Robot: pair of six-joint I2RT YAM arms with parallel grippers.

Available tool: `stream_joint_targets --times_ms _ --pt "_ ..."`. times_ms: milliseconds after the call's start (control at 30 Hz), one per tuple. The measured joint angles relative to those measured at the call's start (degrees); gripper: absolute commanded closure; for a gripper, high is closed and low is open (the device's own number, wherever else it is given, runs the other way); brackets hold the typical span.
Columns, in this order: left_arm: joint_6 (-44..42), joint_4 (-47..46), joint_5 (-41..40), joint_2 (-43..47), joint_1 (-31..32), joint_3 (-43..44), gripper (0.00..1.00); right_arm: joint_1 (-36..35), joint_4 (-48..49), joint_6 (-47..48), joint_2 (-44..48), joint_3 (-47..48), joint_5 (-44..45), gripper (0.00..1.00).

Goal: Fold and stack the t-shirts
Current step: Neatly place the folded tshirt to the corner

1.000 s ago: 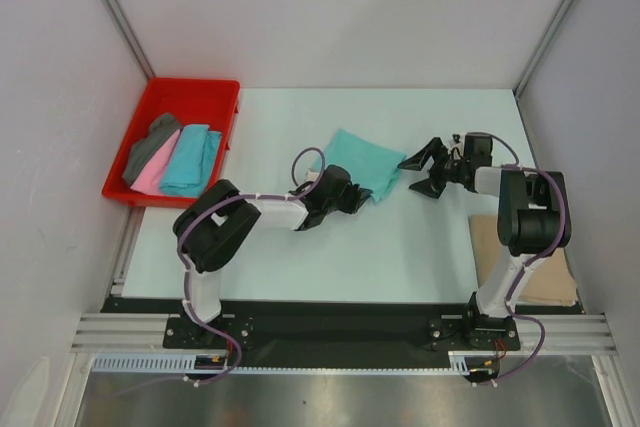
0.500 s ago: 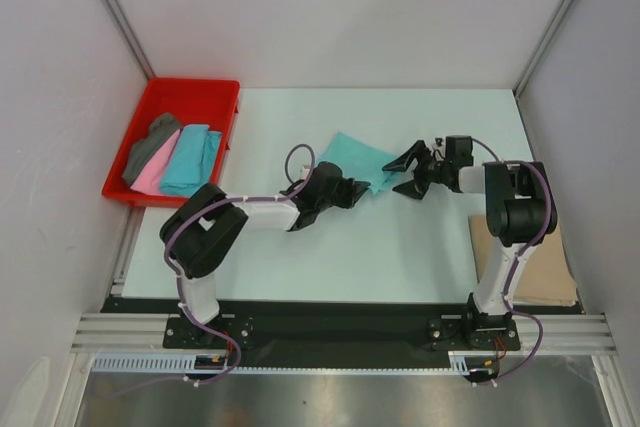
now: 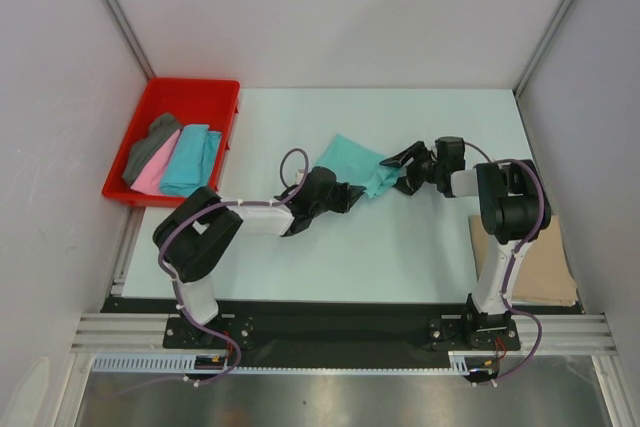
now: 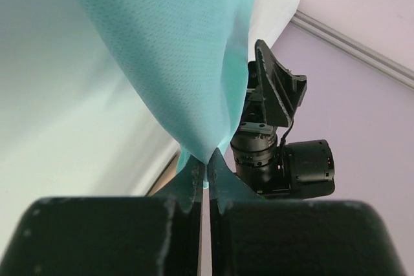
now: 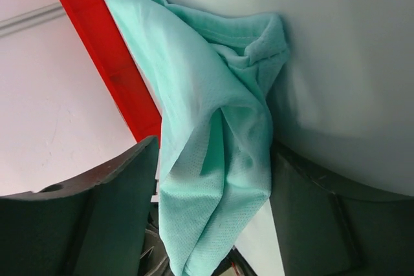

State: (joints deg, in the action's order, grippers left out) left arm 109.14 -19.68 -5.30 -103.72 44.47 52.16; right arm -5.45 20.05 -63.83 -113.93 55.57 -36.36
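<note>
A mint green t-shirt [image 3: 352,157] lies bunched in the middle of the white table. My left gripper [image 3: 355,194] is shut on its near corner, and the left wrist view shows the cloth [image 4: 174,50] pinched at the fingertips [image 4: 207,163] and rising from them. My right gripper [image 3: 403,173] is at the shirt's right edge. It stands open, with a fold of the mint cloth [image 5: 217,114] hanging between its two fingers [image 5: 213,159]. Dark grey [image 3: 150,145], pink [image 3: 150,177] and turquoise [image 3: 190,159] t-shirts lie folded in the tray. A tan cardboard sheet [image 3: 535,267] lies flat at the right.
The red plastic tray [image 3: 190,92] stands at the table's back left corner, and its wall [image 5: 110,63] shows behind the cloth in the right wrist view. White walls close in the table on three sides. The tan cardboard lies beside the right arm's base.
The right gripper has moved left onto the shirt's right edge and its fingers have narrowed around the cloth. The left arm has drawn back slightly, still gripping the corner.
</note>
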Motion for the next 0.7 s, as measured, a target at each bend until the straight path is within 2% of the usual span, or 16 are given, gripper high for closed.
stream_joint_targets --times_ms 133,233,267,300,367,400,433,533,700 --pt "0.0 -0.9 0.2 0.4 0.0 -0.9 1.0 -0.6 2.0 -1.6 -0.1 -0.8 2.6 0.42" --pt "0.0 -1.2 0.6 0.8 0.0 -1.5 0.94 -1.0 2.9 -2.0 -0.7 -0.8 4.2 0.68" --pt "-0.1 -1.2 1.0 1.0 0.0 -1.6 0.91 -1.2 3.1 -2.0 -0.9 -0.8 4.6 0.89" --pt "-0.2 -1.1 1.2 1.3 0.0 -1.8 0.84 -1.2 3.1 -1.7 -1.0 -0.8 4.9 0.99" --pt "-1.0 -0.6 1.7 2.0 0.0 -2.0 0.71 -1.4 3.0 -1.3 -1.0 -0.8 5.5 1.0" --pt "-1.6 -0.3 2.1 2.7 0.0 -2.3 0.57 -1.6 2.8 -0.8 -0.9 -0.7 6.0 1.0" --pt "-2.4 0.2 2.7 3.8 0.0 -2.8 0.53 -1.6 1.9 -0.1 -0.6 -0.7 6.7 1.0" --pt "-4.4 1.3 4.5 8.1 0.0 -5.5 0.45 -2.0 -4.0 4.2 2.7 -0.7 10.4 1.0" --pt "-14.0 9.2 8.0 14.7 0.0 -6.8 0.44 -2.4 -11.9 10.3 12.5 -0.7 16.7 1.0"
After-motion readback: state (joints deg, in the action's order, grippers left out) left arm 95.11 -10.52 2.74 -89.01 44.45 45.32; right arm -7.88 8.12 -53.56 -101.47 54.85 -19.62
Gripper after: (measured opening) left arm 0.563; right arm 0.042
